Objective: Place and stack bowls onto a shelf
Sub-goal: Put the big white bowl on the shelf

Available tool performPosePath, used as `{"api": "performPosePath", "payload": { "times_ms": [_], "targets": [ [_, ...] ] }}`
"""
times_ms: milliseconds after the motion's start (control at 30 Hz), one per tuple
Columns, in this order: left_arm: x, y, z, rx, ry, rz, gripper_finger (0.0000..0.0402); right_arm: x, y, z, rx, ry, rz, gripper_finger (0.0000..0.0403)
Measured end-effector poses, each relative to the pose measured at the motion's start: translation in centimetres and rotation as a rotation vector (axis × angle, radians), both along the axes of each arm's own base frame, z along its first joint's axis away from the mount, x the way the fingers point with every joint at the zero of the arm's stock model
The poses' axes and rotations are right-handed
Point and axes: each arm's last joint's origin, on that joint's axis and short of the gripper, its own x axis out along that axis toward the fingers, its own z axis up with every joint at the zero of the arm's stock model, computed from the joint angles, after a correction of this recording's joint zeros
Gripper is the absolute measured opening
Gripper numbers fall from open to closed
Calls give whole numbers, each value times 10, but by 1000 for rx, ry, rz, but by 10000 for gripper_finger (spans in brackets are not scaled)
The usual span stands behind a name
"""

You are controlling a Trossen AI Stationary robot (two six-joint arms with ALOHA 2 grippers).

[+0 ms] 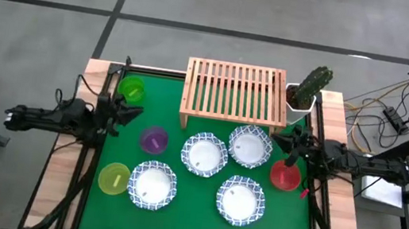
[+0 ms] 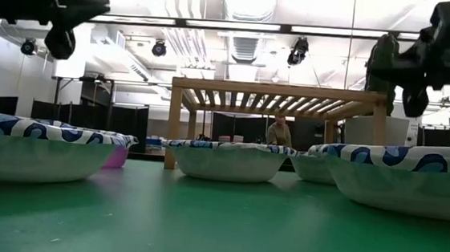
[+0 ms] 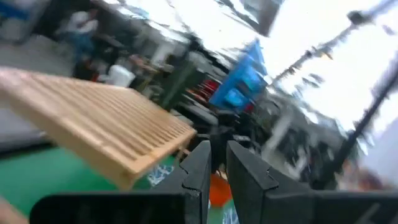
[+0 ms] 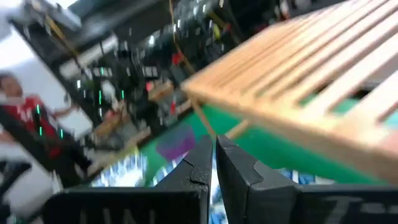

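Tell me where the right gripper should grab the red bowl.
Take the red bowl by its rim, from straight above. It sits upright and open beside the right gripper, and a white bowl crowds one side, so pinch the rim on the table-edge side.

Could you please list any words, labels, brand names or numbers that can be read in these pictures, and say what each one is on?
There is no readable text in any view.
The white bowls carry only a blue pattern on their rims, no lettering.
The shelf and the small plain bowls bear no labels.
Screens and signs in the room behind are too blurred to read.
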Motion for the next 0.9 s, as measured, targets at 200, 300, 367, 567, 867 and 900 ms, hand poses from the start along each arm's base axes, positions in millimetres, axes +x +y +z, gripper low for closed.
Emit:
{"api": "performPosePath", "payload": {
  "times_ms": [200,300,367,567,867,900],
  "targets": [
    [6,-2,12,214,-51,3,20,-1,0,8,-227,2,-20,12],
    [12,-6,13,351,-39,-104,5,1,4,6,-397,36,124,12],
    [16,-8,10,437,-6,-175,2,4,9,3,-562,60,236,13],
    [20,-7,29,551,-181,-39,1,3,9,30,-755,-156,75,22],
    [30,-15,32,416,-316,-338,1,19,19,74,-670,-271,266,25],
    [32,-16,31,400,-305,-351,1,25,20,77,-649,-239,288,25]
  ]
}}
